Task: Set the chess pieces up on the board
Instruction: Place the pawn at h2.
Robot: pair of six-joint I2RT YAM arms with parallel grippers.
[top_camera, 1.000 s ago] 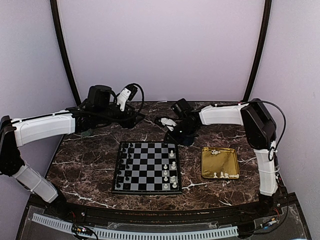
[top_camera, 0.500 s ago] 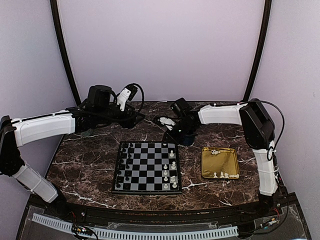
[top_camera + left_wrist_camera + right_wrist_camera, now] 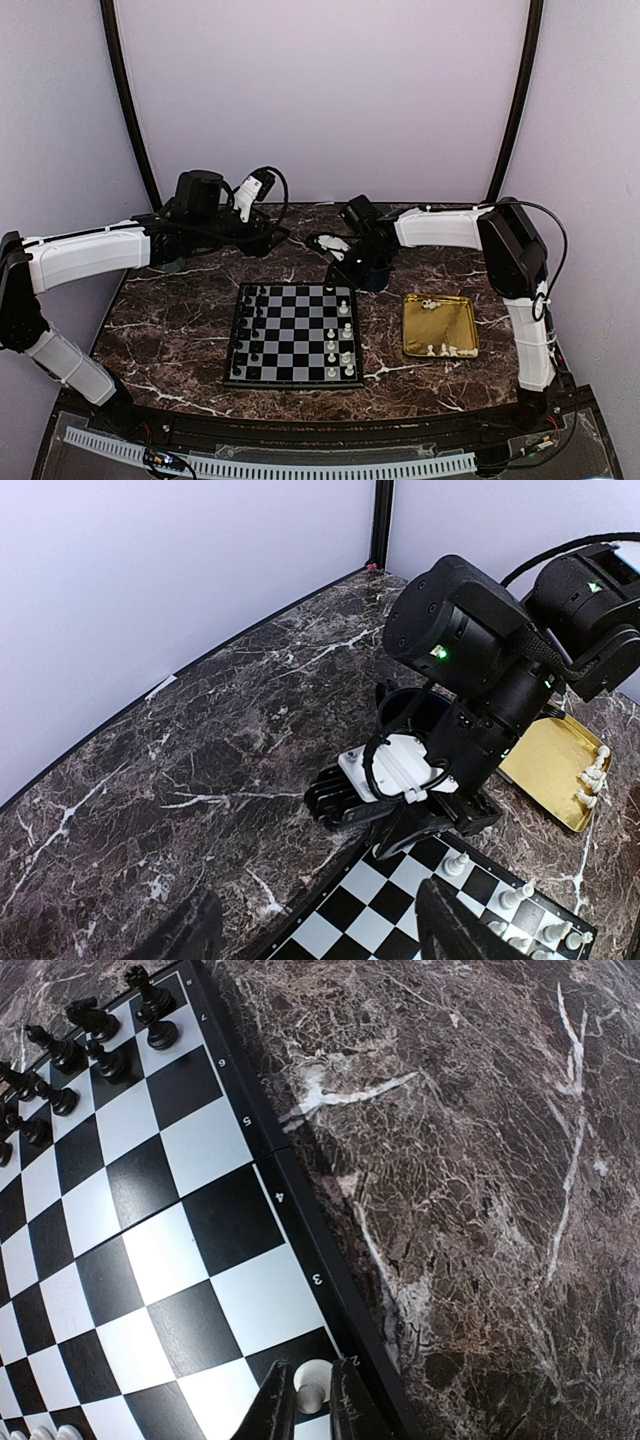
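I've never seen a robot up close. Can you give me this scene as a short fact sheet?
Surface: dark marble table
Centre: chessboard
Black side: black pieces along the board's left edge
White side: several chess pieces on its right columns
Waiting: spare white pieces in the gold tray, right of the board
Right arm: right gripper shut on one white piece near the board's far right corner
Left arm: left gripper open, empty, above the table beyond the board
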